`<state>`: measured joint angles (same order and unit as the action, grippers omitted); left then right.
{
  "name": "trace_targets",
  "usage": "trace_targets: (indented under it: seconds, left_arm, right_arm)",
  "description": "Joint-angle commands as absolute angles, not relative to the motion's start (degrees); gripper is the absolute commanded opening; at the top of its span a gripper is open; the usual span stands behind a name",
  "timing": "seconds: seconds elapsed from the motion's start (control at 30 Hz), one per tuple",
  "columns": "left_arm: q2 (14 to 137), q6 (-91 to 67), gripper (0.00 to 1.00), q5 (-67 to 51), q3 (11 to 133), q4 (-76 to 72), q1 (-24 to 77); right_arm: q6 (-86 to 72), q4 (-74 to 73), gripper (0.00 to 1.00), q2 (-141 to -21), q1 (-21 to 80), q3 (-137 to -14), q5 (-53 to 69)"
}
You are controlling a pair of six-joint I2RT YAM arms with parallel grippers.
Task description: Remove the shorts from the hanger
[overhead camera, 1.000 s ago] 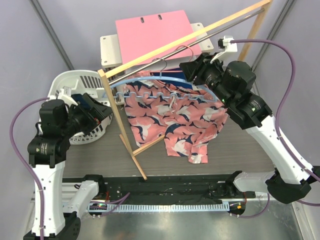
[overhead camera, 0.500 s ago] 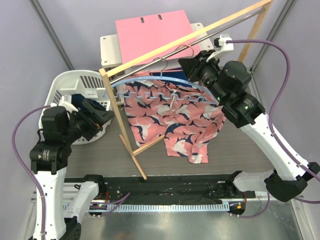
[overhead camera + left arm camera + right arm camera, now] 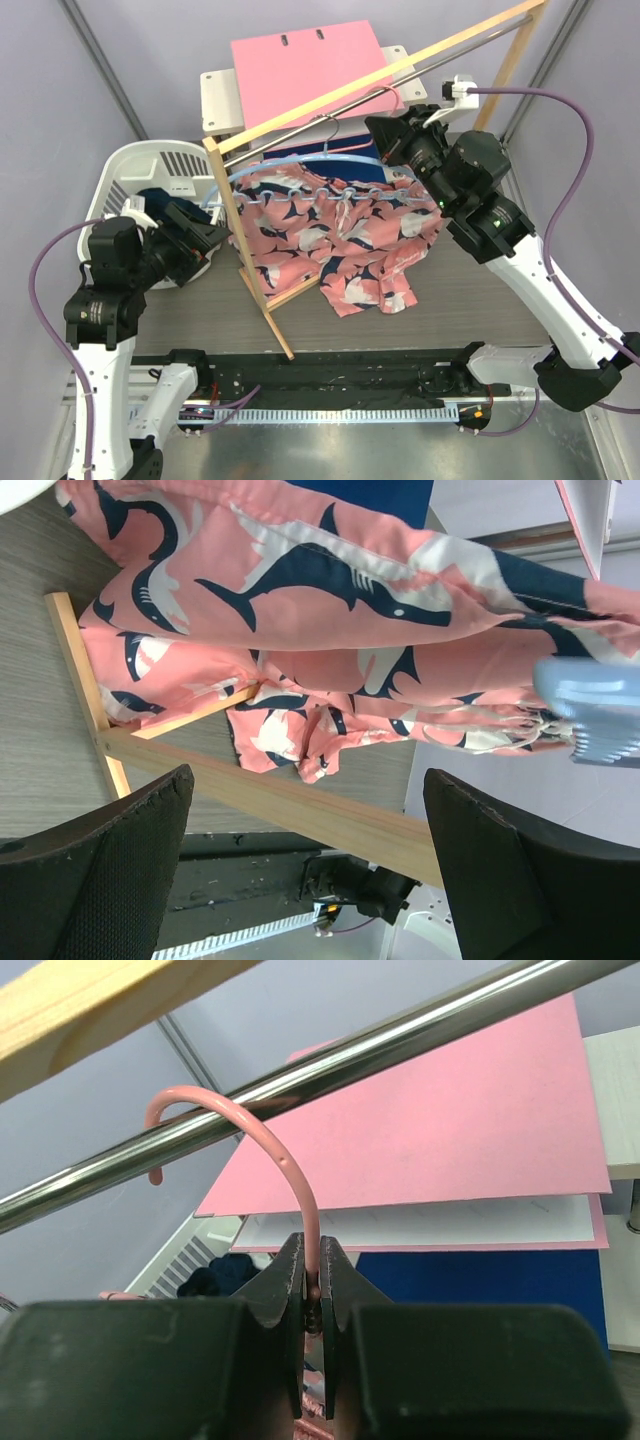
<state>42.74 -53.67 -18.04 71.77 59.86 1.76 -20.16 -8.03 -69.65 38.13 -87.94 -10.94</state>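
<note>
The salmon pink shorts (image 3: 340, 235) with a navy-and-white shark print hang from a light-blue hanger (image 3: 300, 162), their lower end lying on the table. They fill the top of the left wrist view (image 3: 300, 580). A separate pink hanger's hook (image 3: 290, 1175) curls over the metal rail (image 3: 300, 1080). My right gripper (image 3: 312, 1260) is shut on the hook's stem, just under the rail (image 3: 385, 135). A dark navy pair of shorts (image 3: 155, 198) lies in the white basket (image 3: 130, 160). My left gripper (image 3: 205, 240) stands wide open beside the basket, empty, facing the pink shorts (image 3: 308, 790).
A wooden rack frame (image 3: 235, 220) carries the rail; its upright and foot stand between my left gripper and the shorts. A pink board (image 3: 300, 60) lies on a white and blue box behind the rack. The hanger's light-blue end clip (image 3: 600, 715) shows at the right.
My right gripper has closed onto the pink hanger's hook. The light-blue hanger and pink shorts have shifted a little to the left. The left arm has dropped slightly, its gripper still open.
</note>
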Motion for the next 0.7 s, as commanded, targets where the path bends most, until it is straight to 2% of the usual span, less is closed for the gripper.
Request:
trace_targets:
  seconds: [0.0,0.33,0.67]
  left_arm:
    - [43.2,-54.2,0.95,-18.9,71.6,57.6,1.8]
    - [43.2,-54.6,0.94,-18.6,71.5,57.7,1.7]
    - [43.2,-54.2,0.95,-18.7,71.3,57.7,1.8]
  right_arm:
    - [-22.4,-4.6,0.01,-66.6,38.0,-89.0,-15.9]
    - [-22.8,-10.3,0.01,-66.2,38.0,-92.0,-23.0]
    - [-23.8,-11.3,0.01,-67.0,38.0,-96.1,-21.6]
